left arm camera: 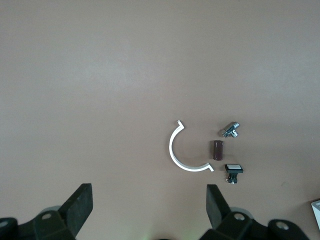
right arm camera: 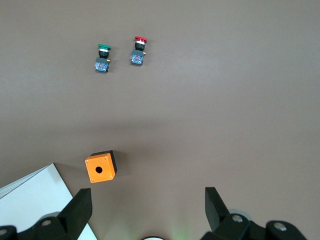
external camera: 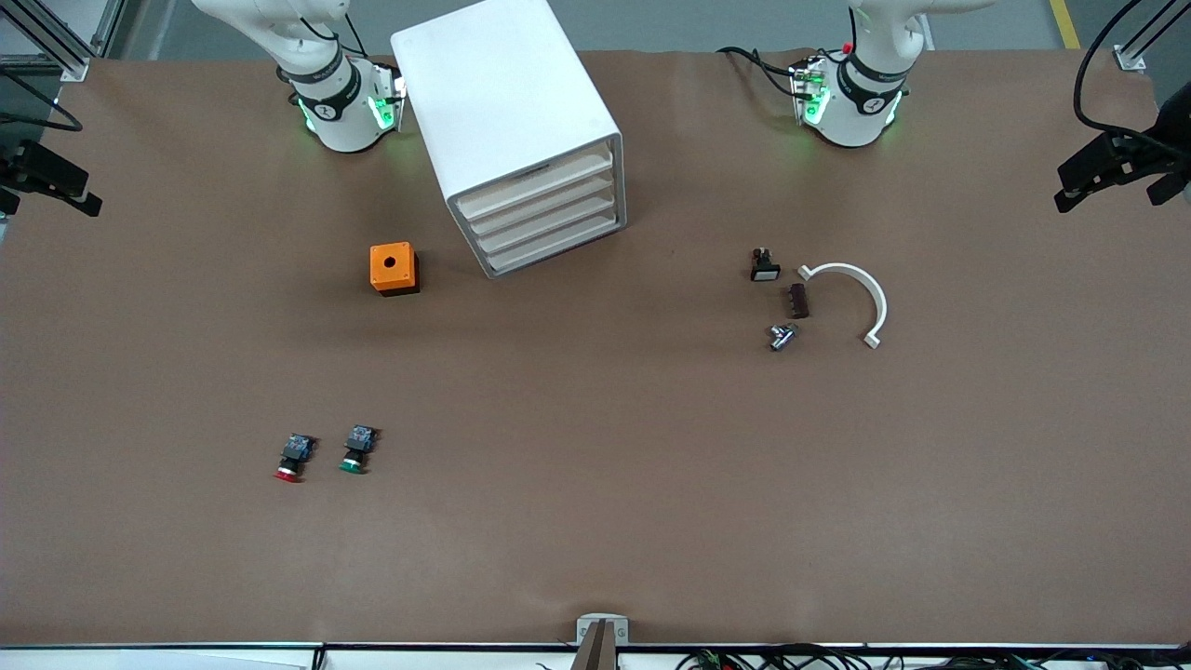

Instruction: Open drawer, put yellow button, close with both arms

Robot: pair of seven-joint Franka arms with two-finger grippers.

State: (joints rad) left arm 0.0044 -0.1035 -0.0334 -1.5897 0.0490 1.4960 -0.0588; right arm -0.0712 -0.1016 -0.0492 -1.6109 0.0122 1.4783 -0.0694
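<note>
Both arms are glossy white with black joint bands, green lights glowing at their bases (external camera: 349, 116) and black cables trailing from them; black grippers.

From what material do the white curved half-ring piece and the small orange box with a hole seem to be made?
White curved half-ring piece: probably plastic, with an even matte white surface and small flat tabs at both ends. Small orange box with a hole: likely moulded plastic, uniform orange top on a black base, with no metallic shine.

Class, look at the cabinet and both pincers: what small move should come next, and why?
Probably bring the open right pincer toward the front of the top drawer: it looks shut, the left pincer is open too, and the yellow button is on the table.
</note>
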